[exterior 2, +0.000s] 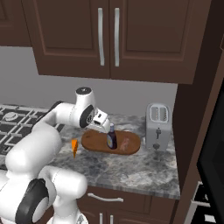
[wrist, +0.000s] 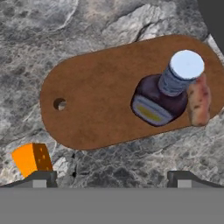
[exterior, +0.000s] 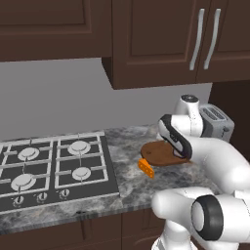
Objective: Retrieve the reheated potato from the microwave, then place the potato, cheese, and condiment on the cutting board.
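1. The arm reaches forward, its gripper spread wide and empty above the cutting board.
2. The condiment and potato sit on the board's toaster-side end.
3. The cheese lies on the granite counter beside the board's other end.

Glossy white rounded arm segments joined by dark grey rings.

Condiment bottle upright on cutting board, potato on board just right of it; cheese wedge on counter off board's left end; toaster right of board; stovetop far left
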You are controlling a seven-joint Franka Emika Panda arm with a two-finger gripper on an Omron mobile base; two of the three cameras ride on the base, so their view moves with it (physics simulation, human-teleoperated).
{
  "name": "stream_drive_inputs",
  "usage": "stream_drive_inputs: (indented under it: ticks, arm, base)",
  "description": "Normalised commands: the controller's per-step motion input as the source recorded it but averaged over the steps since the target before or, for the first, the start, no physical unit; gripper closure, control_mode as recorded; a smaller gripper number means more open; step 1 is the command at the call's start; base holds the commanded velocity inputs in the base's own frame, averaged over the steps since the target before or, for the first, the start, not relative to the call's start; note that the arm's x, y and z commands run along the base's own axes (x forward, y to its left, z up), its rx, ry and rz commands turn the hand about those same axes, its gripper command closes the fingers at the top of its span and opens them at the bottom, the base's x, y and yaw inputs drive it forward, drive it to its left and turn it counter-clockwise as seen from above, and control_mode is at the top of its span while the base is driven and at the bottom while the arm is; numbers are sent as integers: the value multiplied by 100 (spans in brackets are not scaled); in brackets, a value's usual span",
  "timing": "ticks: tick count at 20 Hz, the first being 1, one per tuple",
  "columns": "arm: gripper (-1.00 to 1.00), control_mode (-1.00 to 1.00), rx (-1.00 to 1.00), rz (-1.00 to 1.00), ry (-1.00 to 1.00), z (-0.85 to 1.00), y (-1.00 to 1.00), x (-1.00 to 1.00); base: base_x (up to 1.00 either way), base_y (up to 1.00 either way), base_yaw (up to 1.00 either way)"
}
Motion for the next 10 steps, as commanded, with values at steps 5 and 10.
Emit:
stream_drive_inputs:
  ticks: [5, 10]
  arm:
    - [-100, -100, 0, 18, 9, 0, 33, -15]
    - [-100, -100, 0, 19, 7, 0, 29, -3]
  base:
    - [0, 0, 0]
    - [0, 0, 0]
